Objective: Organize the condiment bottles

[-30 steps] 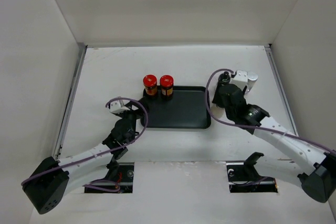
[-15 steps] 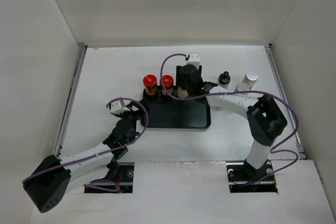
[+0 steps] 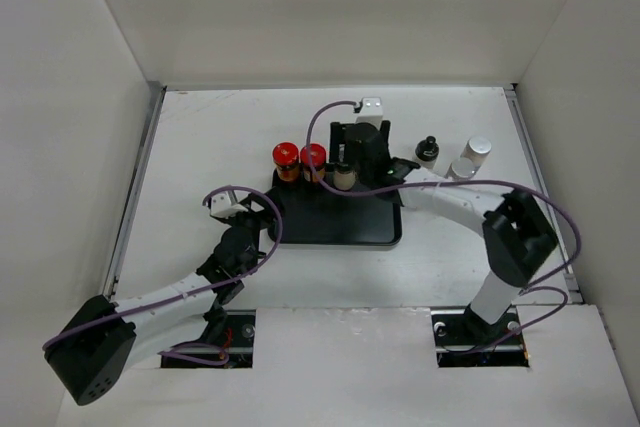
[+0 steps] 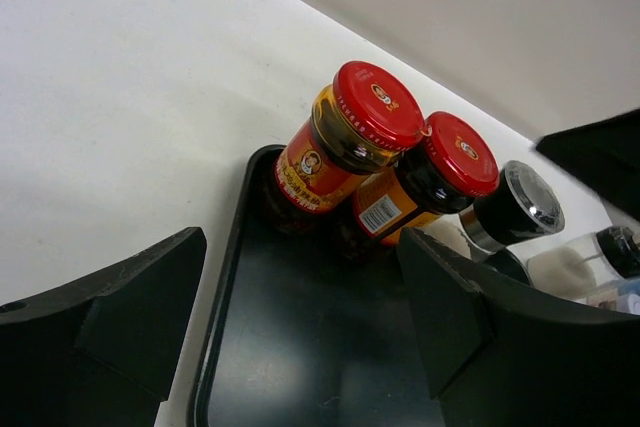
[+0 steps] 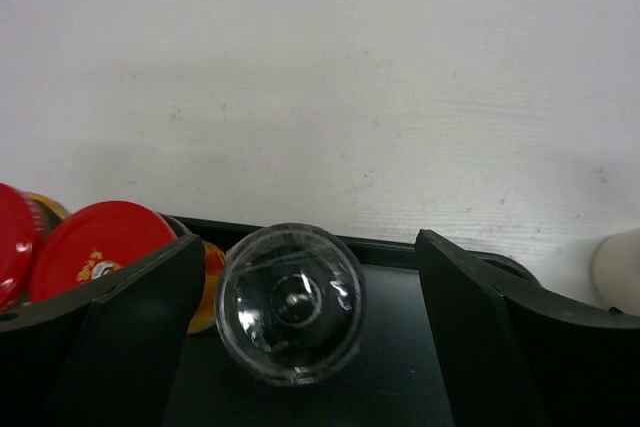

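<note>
Two red-lidded dark jars [image 3: 286, 159] [image 3: 314, 157] stand at the back left of the flat black tray [image 3: 350, 222]. A grey-lidded jar [image 3: 343, 178] stands on the tray just right of them. My right gripper [image 3: 352, 159] is open around it; in the right wrist view the jar [image 5: 290, 302] sits between the spread fingers [image 5: 130, 327], with a gap on its right side. A black-knobbed bottle [image 3: 427, 150] and two white shakers [image 3: 478, 150] [image 3: 462, 169] stand right of the tray. My left gripper [image 3: 260, 210] is open and empty at the tray's left edge [image 4: 225, 287], facing the red-lidded jars [image 4: 375, 107].
White walls enclose the table on the left, back and right. A metal strip [image 3: 135, 187] runs along the left side. The right arm's purple cable [image 3: 320, 122] loops above the red-lidded jars. A white shaker [image 5: 620, 267] shows at the right edge of the right wrist view.
My right arm swung from the shakers at the back right over to the tray and brought the grey-lidded jar down beside the red-lidded jars; its jaws now stand apart. The left arm stayed put.
</note>
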Robot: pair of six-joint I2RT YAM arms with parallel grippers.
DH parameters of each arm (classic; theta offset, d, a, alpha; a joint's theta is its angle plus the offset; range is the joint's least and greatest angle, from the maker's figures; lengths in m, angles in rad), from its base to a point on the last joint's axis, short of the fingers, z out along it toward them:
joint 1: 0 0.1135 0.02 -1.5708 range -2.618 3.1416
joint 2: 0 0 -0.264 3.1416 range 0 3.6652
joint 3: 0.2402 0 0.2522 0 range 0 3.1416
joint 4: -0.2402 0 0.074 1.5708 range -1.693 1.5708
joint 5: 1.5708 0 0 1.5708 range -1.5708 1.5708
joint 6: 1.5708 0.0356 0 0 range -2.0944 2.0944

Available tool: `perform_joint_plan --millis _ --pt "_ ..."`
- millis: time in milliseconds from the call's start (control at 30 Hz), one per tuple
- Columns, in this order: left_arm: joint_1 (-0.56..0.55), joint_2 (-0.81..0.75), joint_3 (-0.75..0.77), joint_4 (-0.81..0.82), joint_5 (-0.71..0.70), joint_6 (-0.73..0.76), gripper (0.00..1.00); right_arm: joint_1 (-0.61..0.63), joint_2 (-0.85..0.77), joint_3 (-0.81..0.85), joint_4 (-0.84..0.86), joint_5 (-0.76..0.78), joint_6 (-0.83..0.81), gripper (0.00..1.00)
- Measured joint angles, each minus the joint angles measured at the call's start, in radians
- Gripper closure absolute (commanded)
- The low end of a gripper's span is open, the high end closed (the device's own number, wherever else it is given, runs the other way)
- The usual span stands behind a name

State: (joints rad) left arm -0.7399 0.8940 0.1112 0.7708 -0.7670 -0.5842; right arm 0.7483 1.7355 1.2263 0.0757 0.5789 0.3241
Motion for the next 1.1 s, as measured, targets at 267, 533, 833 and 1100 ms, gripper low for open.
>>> perform_joint_plan --millis 267,533,833,1100 --pt "0.006 0.012 0.0 0.002 0.0 0.0 0.22 -0.225 -0.246 -0.092 -0.055 0.043 -0.003 0.1" --pt "0.006 0.029 0.0 0.002 0.004 0.0 0.22 -0.345 -0.134 -0.08 -0.215 -0.013 -0.005 0.06" --pt "0.006 0.026 0.0 0.003 0.004 0.0 0.22 -0.368 -0.079 -0.063 -0.252 0.0 -0.006 0.1" --pt "0.006 0.037 0.0 0.004 0.004 -0.001 0.22 -0.376 -0.037 -0.062 -0.249 0.041 -0.006 0.15"
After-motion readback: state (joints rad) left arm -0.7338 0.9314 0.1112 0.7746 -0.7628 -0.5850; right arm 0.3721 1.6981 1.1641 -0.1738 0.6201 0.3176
